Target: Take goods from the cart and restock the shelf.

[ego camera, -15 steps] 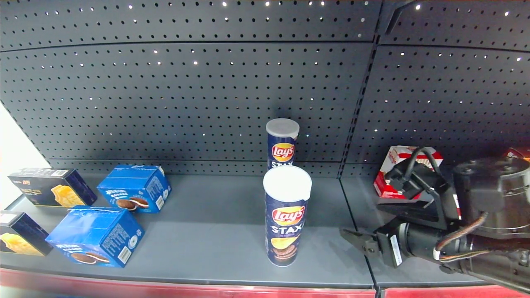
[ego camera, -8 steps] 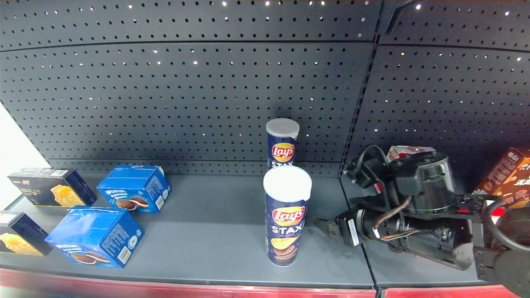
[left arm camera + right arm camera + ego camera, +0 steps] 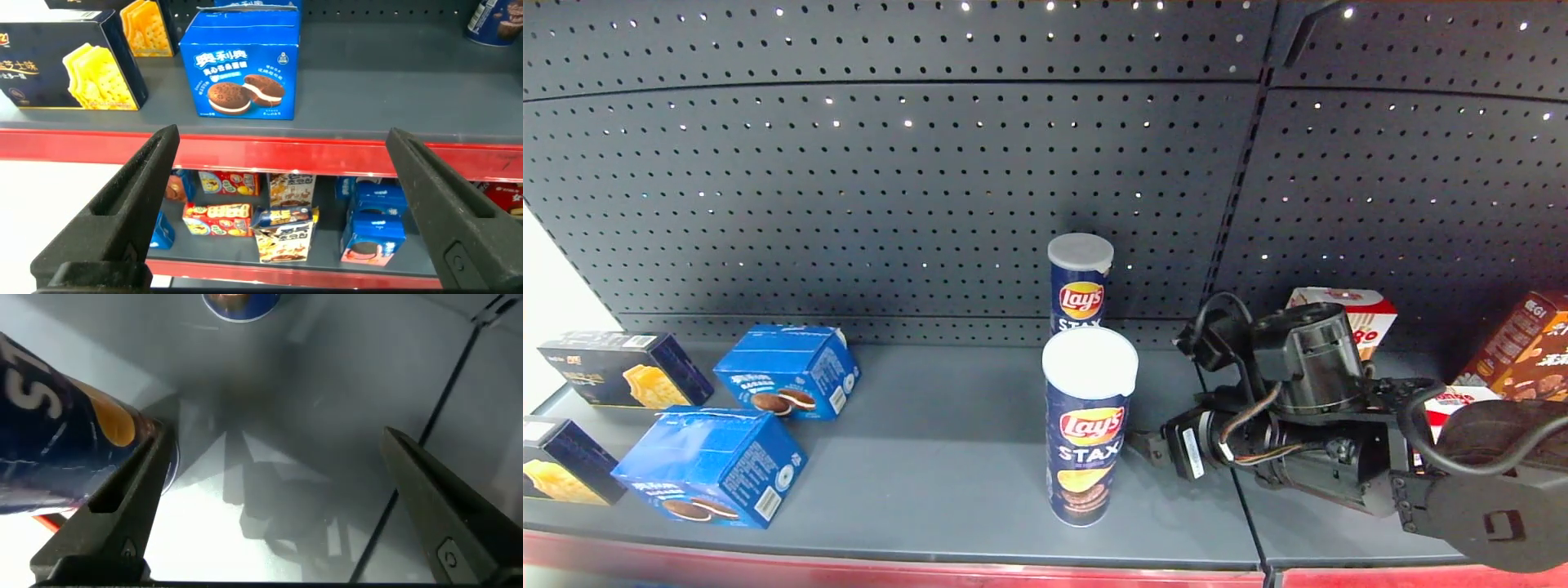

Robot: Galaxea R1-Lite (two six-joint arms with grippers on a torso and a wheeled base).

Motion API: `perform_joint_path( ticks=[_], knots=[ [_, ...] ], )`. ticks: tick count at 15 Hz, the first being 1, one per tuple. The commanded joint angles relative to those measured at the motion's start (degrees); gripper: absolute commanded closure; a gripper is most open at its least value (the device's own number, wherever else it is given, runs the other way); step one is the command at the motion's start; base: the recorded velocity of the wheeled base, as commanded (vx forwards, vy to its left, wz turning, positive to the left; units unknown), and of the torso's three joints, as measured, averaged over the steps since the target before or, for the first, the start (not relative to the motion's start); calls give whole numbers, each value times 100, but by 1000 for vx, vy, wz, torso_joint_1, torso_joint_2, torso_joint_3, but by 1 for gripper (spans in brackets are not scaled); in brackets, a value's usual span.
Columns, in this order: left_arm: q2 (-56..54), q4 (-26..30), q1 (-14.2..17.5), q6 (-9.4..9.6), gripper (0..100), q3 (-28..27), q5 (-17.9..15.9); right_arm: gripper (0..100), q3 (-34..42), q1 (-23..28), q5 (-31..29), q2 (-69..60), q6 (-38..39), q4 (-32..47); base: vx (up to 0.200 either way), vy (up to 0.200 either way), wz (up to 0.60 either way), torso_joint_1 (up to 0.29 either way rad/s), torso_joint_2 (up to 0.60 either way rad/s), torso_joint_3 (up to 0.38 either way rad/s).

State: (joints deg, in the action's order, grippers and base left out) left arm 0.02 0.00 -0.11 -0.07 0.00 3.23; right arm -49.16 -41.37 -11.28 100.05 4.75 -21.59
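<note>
Spread wide and empty, the right gripper (image 3: 1141, 446) slants downward just to the right of the front chip can (image 3: 1089, 425), aimed at its side; that can stands upright on the shelf (image 3: 915, 465), a second can (image 3: 1080, 286) directly behind it.

Tall dark blue cylindrical chip can with a white plastic lid (image 3: 1088, 433), upright on the dark grey metal shelf (image 3: 947, 457). Directly behind that can, a second dark blue chip can with a grey lid (image 3: 1080, 286), upright before the black perforated back panel (image 3: 890, 188). Well left of the front can, a blue cardboard biscuit box (image 3: 712, 467); another blue biscuit box (image 3: 788, 371) further back. Farther left, two dark navy cracker boxes (image 3: 625, 369) (image 3: 560, 469). Just right of the front can, the right claw (image 3: 1141, 446), low over the shelf, pointing at it. Behind and right, a white and red carton (image 3: 1356, 314); farthest right, a brown carton (image 3: 1519, 343).
</note>
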Motion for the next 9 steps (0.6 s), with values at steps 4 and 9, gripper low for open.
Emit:
perform_joint_path(
  ticks=[4,9],
  knots=[
    [-2,0,2,-1,0,0,2,0,-49,-46,11,76,-1,-12,0,0,0,0,0,0],
    [-2,0,2,-1,0,0,2,0,-172,-46,29,147,8,-38,0,0,0,0,0,0]
  ],
)
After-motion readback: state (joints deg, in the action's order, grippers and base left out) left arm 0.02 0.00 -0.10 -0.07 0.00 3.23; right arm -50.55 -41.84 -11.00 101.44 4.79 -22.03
